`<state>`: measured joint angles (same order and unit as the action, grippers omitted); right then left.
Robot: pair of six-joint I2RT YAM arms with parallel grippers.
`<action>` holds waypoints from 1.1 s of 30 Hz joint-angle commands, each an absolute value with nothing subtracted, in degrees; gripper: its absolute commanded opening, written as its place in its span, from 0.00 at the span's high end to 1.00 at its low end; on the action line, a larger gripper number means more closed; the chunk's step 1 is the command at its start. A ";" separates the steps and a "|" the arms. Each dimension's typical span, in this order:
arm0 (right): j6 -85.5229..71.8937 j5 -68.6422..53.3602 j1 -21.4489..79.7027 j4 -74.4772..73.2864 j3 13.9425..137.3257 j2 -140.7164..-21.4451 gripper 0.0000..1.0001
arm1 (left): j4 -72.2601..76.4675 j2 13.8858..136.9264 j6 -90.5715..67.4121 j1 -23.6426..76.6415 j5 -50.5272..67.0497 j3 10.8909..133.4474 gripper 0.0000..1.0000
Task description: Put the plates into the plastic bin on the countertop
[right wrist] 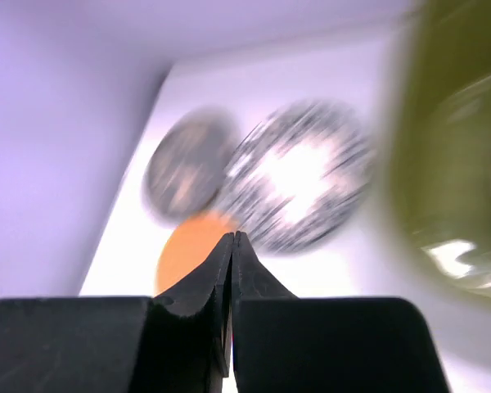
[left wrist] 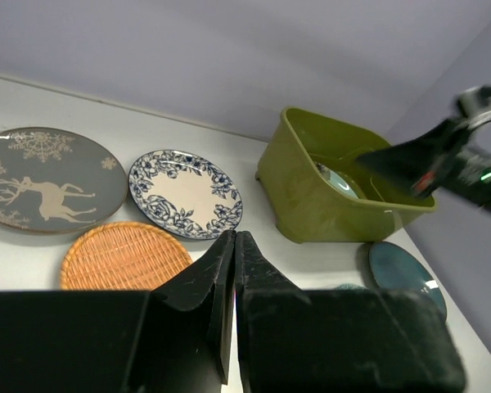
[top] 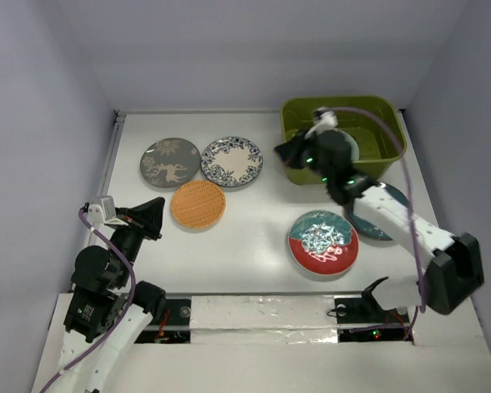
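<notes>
Your right gripper [top: 286,152] is clenched, empty, above the plastic bin's [top: 386,104] left edge. Left gripper [top: 154,211] is also clenched on nothing, near the orange plate [top: 198,204].

White desk [top: 254,237] and olive-green bin [top: 291,123], with colour scattered between.
Upper left: a grey plate [top: 170,161] with a cream deer and snowflakes, a white plate [top: 231,160] with a dark blue floral rim, and below them an orange plate [top: 198,204] with a woven texture. Lower right: a red-and-teal plate [top: 323,242] with white flowers, and a dark teal plate [left wrist: 403,272]. The left hand [left wrist: 233,239] and right hand [right wrist: 233,237] are black.
</notes>
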<state>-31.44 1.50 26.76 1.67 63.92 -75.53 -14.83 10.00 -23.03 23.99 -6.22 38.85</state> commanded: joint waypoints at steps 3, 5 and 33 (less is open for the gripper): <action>-42.17 5.79 42.59 9.67 62.30 -89.01 1.00 | -12.75 9.93 -23.20 24.26 -7.12 38.76 1.00; -44.72 7.81 45.25 10.45 63.72 -96.30 1.00 | -12.83 9.76 -23.20 24.26 -7.21 38.76 0.99; -63.82 5.45 50.98 37.53 55.56 -107.34 1.00 | -13.80 10.19 -24.26 24.79 -9.40 39.29 0.69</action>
<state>-65.69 3.57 49.71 32.75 57.78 -115.20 -14.90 10.02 -23.40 24.40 -7.62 38.85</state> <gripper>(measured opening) 0.081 0.302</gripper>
